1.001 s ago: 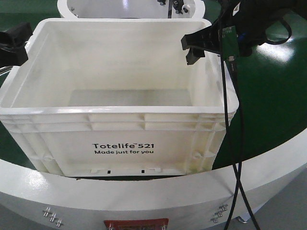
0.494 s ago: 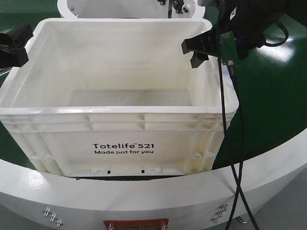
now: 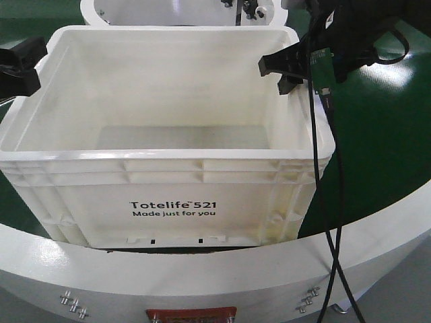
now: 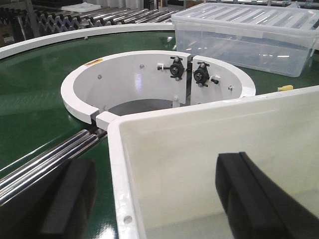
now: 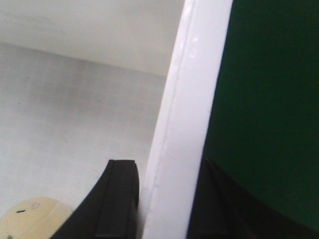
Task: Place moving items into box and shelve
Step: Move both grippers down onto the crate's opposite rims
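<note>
Green conveyor belt (image 3: 384,134) carried the box (image 3: 168,176) in the front view; left gripper (image 3: 23,64) and right gripper (image 3: 286,70) stood at its left and right rims. Left wrist view: fingers (image 4: 249,199) spread astride the wall. Right wrist view: fingers astride the wall, clamping indeterminate; pale yellow item (image 5: 35,219) lay inside. Lifting with one side unclamped could tip the box.

Green conveyor belt (image 3: 384,134), white box (image 3: 168,182) standing on it, clear lidded bin (image 4: 249,35) farther back
</note>
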Robot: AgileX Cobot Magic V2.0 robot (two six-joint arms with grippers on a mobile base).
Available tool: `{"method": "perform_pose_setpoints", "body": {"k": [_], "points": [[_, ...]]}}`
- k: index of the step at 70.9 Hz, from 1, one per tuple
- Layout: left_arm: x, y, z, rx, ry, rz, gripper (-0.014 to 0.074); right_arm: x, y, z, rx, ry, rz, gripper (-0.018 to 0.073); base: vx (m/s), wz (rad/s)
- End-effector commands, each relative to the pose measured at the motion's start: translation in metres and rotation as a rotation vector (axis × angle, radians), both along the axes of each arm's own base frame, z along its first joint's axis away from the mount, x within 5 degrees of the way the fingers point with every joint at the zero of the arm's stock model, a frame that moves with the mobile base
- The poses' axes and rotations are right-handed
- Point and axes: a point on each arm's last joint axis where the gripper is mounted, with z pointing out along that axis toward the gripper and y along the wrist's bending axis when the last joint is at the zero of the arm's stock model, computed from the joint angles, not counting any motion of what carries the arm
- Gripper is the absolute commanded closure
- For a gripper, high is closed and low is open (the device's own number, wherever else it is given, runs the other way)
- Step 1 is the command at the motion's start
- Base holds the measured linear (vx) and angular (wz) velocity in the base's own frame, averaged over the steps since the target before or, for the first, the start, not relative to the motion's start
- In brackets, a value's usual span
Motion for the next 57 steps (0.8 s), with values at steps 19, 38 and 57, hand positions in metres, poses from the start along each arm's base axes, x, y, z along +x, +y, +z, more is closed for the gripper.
{"method": "perform_pose_setpoints", "body": {"k": [19, 38, 57], "points": [[-0.002, 0.002, 0.037, -0.023, -0.045, 0.007, 0.0012, -0.006, 0.000, 0.029, 0.046, -0.110, 0.030, 0.0566, 0.00, 0.00], [0.009, 0.010, 0.046, -0.034, 0.044, 0.046, 0.0012, -0.006, 0.000, 0.029, 0.037, -0.114, 0.045, 0.0566, 0.00, 0.00], [0.031, 0.006, 0.054, -0.062, 0.186, 0.046, 0.0012, -0.006, 0.000, 0.029, 0.036, -0.117, 0.048, 0.0566, 0.00, 0.00]]}}
